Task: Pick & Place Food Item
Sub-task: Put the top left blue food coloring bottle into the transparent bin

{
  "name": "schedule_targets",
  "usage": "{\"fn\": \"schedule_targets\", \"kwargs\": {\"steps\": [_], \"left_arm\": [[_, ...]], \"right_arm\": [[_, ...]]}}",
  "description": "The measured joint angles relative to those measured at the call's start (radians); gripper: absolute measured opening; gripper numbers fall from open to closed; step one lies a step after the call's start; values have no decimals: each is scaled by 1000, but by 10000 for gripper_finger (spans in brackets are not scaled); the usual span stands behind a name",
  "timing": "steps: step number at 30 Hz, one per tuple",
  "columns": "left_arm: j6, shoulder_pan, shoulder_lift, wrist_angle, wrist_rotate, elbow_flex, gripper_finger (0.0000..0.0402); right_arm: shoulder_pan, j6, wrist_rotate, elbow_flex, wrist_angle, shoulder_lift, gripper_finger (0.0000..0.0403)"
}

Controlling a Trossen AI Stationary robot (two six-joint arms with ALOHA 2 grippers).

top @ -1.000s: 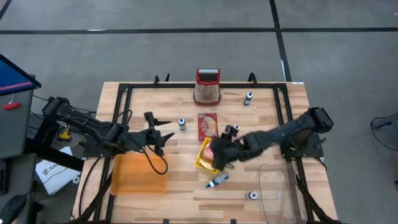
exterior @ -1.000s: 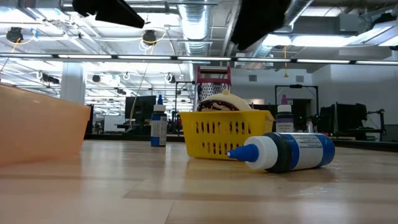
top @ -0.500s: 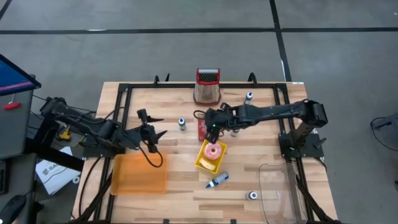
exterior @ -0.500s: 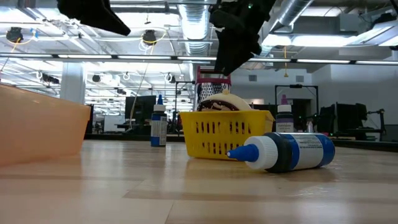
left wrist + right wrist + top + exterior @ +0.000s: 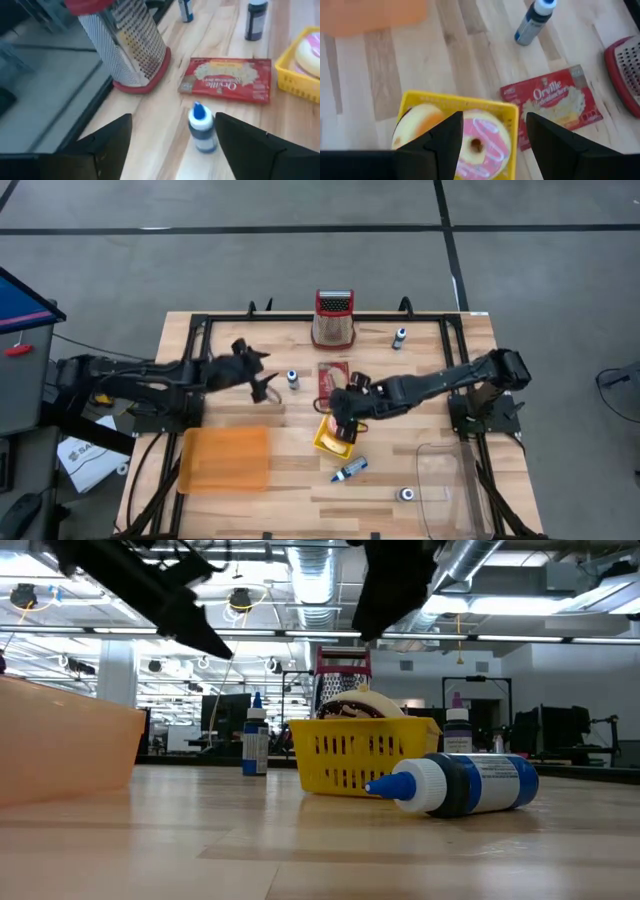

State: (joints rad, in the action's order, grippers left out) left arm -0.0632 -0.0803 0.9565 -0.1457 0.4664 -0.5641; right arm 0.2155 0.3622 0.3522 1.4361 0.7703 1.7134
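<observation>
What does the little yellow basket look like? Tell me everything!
The yellow basket is small and square, and looks like plastic with slotted sides. It stands upright on the wooden table, near the middle. Inside lie a pink-frosted donut and a yellow-orange pastry. A red popcorn packet lies just beside it, and the right tool hovers open above it.

Perforated metal grater [image 5: 131,47], glossy popcorn packet [image 5: 227,80], pale wooden table [image 5: 290,480].
</observation>
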Motion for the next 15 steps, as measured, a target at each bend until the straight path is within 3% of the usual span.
{"fn": "schedule_targets", "kwargs": {"steps": [3, 5, 15], "left_arm": [[-4, -124, 50, 0, -205, -20, 301], [-30, -163, 95, -6, -281, -25, 305], [-94, -203, 201, 14, -393, -34, 302]], "right_arm": [[39, 25, 43, 0, 39, 0, 210], [66, 44, 81, 0, 80, 0, 210], [207, 133, 175, 0, 170, -1, 210]]}}
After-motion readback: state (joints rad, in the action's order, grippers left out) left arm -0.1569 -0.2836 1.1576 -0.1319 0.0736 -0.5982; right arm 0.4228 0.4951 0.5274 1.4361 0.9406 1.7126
